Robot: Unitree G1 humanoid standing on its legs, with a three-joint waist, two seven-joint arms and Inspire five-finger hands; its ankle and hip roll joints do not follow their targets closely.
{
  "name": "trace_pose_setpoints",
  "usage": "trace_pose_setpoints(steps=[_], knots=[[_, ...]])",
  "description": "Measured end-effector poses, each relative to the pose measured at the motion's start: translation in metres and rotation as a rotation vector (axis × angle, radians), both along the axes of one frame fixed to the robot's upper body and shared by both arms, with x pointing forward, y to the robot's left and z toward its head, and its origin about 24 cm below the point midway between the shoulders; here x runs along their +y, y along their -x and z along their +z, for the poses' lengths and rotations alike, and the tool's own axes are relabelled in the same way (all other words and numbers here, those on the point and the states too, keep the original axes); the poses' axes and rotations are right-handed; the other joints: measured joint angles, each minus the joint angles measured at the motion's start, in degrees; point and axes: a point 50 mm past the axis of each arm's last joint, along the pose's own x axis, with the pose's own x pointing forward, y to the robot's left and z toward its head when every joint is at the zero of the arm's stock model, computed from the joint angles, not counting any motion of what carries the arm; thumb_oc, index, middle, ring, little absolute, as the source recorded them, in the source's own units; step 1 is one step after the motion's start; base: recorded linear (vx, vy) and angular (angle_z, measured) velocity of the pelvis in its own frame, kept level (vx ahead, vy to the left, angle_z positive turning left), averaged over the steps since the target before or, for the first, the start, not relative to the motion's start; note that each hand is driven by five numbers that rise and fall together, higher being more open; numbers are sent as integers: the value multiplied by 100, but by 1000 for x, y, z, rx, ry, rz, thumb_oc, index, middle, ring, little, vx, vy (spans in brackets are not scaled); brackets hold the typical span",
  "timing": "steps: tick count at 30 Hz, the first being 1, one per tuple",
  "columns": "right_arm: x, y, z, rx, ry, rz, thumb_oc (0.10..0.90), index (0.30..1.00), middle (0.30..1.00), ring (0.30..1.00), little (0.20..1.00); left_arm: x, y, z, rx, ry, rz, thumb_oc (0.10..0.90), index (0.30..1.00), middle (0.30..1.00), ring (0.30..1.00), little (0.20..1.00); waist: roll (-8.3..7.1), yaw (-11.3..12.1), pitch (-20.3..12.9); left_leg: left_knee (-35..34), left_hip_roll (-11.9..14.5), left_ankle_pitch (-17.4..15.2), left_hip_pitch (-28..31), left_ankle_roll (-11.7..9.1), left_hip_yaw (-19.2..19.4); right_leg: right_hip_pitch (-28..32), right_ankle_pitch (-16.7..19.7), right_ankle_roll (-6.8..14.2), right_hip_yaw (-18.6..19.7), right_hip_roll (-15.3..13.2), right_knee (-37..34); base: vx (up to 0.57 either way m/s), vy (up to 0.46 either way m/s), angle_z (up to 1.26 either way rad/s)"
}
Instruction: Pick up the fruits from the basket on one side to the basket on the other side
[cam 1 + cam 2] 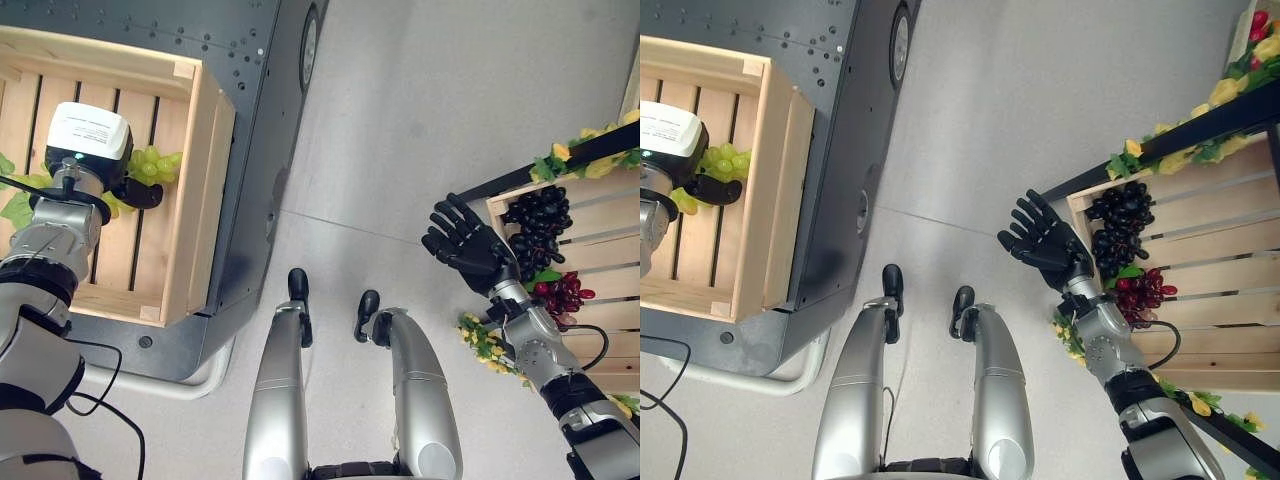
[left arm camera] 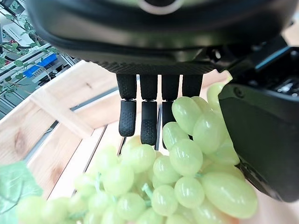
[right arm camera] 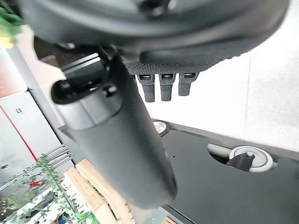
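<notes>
While my left hand (image 1: pixel 88 160) hangs inside the pale slatted wooden crate (image 1: pixel 205 150) at about nine o'clock from me, its dark fingers (image 2: pixel 148 122) reach down in a loose curl and its thumb (image 2: pixel 261 135) stands across from them, with the bunch of pale green grapes (image 2: pixel 187 172) lying in the gap between. I judge the fingers are around the bunch but not clearly pressing it; several grapes bulge against the thumb side, so I count it as a light grasp on the grapes. From the head views the bunch pokes out past the hand toward three o'clock (image 1: pixel 155 163), its long axis running roughly nine to three, across the crate's slats. A green leaf (image 1: pixel 15 208) lies on the crate floor at the hand's nine o'clock side.

My right hand (image 1: pixel 465 240) hovers at about three o'clock, fingers spread straight and holding nothing, palm above the grey floor (image 1: pixel 420 120), just beside the near corner of the other wooden crate (image 1: pixel 600 225). That crate holds a dark purple grape bunch (image 1: pixel 540 215) and a smaller red bunch (image 1: pixel 562 293).

So the relation that matters: the green bunch sits directly under my left hand, well apart from my right, and the left is plainly the nearer arm.
</notes>
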Motion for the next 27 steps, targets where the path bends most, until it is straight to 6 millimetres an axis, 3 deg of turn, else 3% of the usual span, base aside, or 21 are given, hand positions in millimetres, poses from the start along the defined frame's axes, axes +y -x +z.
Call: trace_pose_setpoints(steps=[4,9,16,27], knots=[[2,1,0,-4,-4,5,800,900,900,900,900,2,2,-6,-20,98,-3,400,300,300,300,300,-1,-44,-1,-75,-9,-14,292,14,25,268,0,15,23,-10,-35,9,-36,-1],[7,10,-13,26,-30,11,800,900,900,900,900,17,20,-33,-196,593,3,400,300,300,300,300,0,-91,-1,-249,-22,-2,812,-1,35,761,-9,21,29,4,-160,24,-56,0],[5,20,-26,56,-75,-27,800,900,900,900,900,40,43,-61,-346,963,89,400,300,300,300,300,9,-64,1,-423,-23,-5,1520,-24,77,1433,-28,27,49,16,-325,17,-14,0],[9,34,-42,111,-83,-28,800,900,900,900,900,33,49,-80,-372,1193,54,400,300,300,300,300,83,65,-15,-1108,-31,47,2602,-46,173,2375,10,68,164,89,-851,27,-12,-5]])
